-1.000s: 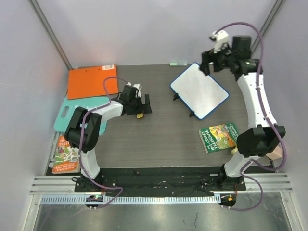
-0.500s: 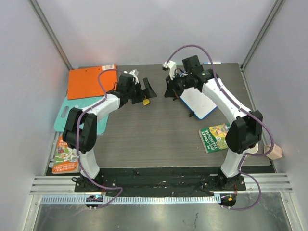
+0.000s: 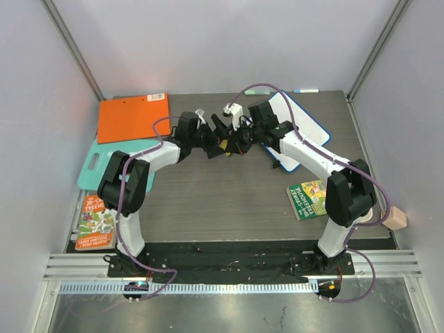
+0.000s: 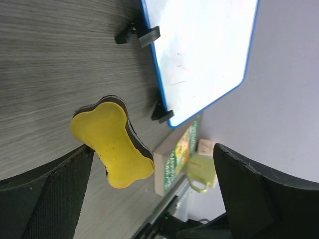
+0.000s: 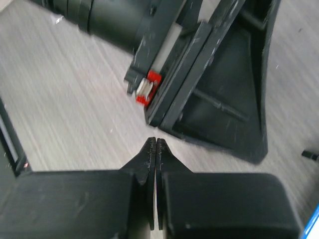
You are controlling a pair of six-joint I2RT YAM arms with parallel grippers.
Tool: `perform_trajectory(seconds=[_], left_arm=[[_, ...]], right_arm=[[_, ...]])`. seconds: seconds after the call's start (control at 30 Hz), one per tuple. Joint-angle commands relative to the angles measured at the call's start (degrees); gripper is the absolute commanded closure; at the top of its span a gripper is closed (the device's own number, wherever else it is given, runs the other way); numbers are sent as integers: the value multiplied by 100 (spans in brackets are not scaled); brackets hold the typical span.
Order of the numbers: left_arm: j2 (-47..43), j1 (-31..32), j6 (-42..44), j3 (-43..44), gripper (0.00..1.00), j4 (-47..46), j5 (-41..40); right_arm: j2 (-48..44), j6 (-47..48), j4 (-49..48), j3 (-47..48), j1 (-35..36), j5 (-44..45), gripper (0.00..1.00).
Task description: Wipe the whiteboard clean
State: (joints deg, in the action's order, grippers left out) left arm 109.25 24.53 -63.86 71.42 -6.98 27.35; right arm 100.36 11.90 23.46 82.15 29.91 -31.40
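The whiteboard (image 3: 306, 127) stands tilted at the back right on black feet, blue-framed, and my right arm crosses its near edge. In the left wrist view the whiteboard (image 4: 199, 55) shows only faint marks. A yellow bone-shaped eraser (image 4: 112, 144) with a black underside sits between the wide-open fingers of my left gripper (image 4: 154, 149), touching the left finger. From above, the eraser (image 3: 223, 146) shows at mid-table under my left gripper (image 3: 219, 137). My right gripper (image 3: 236, 141) faces it from the right. Its jaws (image 5: 156, 142) are shut on nothing, just short of the left gripper's black finger (image 5: 219, 99).
An orange clipboard (image 3: 133, 116) and a teal board (image 3: 94, 165) lie at the back left, with a picture book (image 3: 94, 222) below them. A green book (image 3: 316, 198) lies at the right front, a wooden block (image 3: 397, 218) beyond the table's right edge. A green mug (image 4: 199, 172) shows past the book.
My right arm swung from the back right corner to mid-table and its jaws shut. My left gripper moved right, staying open, with the eraser moving along between its fingers.
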Motion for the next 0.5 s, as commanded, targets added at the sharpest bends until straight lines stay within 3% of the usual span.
perform_trajectory(seconds=[0.0,0.23,0.47], left_arm=[[-80,-19,-1135,-233,0,-1406,586],[-18,-115,-2472,-927,2,-3422,938],[-413,-388,-2413,-1446,2,-3626,1096]], right_arm=[[-262,-355,-957,12,138,537,99],[-174,-259,-1107,-234,147,1143,99],[-113,-118,-1204,-428,129,1680,99]])
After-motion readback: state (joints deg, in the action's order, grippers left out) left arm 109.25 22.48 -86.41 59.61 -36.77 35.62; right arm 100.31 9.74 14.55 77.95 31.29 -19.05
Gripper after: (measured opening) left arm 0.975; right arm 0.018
